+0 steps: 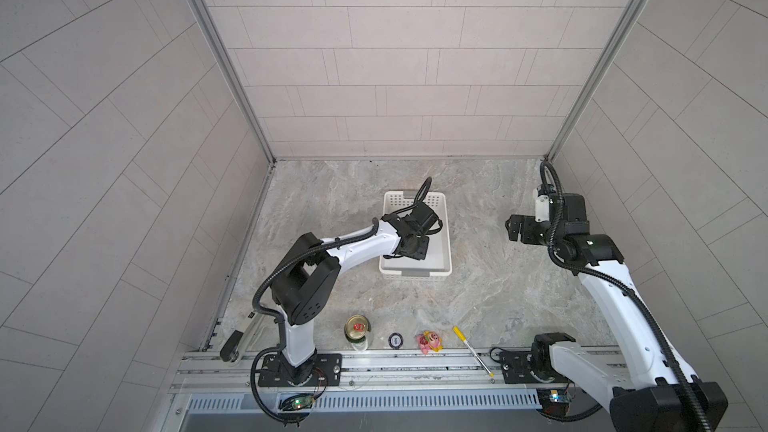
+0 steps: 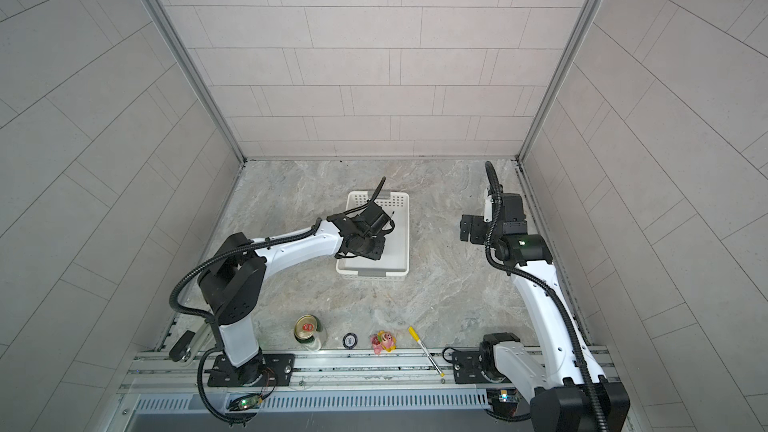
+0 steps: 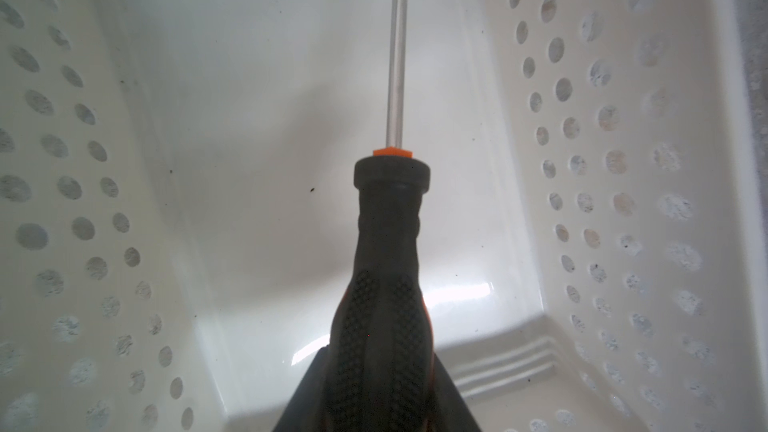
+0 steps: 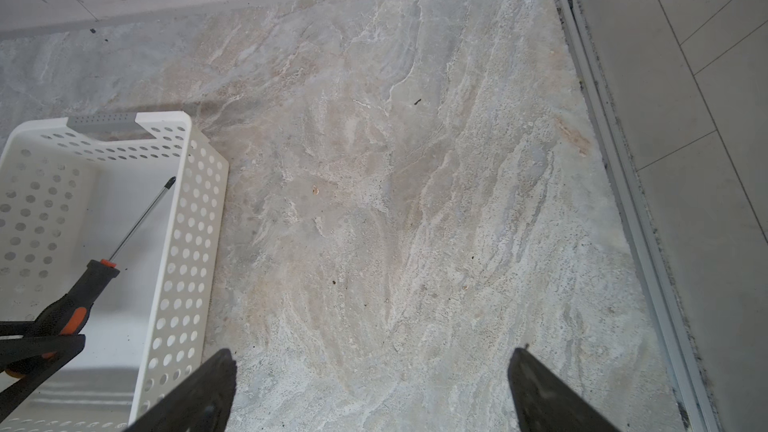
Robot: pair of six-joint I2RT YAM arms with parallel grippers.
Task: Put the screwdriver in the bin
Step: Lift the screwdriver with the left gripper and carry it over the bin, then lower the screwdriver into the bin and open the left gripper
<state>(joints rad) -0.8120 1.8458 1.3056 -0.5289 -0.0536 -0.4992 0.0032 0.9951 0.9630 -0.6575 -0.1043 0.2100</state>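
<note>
You had carried the screwdriver (image 4: pixel 89 280) down between the bin (image 4: pixel 183 243) walls, your left gripper (image 4: pixel 58 332) clamped on its handle. Judging by that, only letting go remained. Your right gripper (image 4: pixel 372 353) hung spread, empty, nearby.

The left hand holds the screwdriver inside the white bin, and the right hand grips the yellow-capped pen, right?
The right hand is open and empty, as the right wrist view shows; the yellow-capped pen lies at the front of the table. The left hand does hold the screwdriver inside the white bin.
</note>
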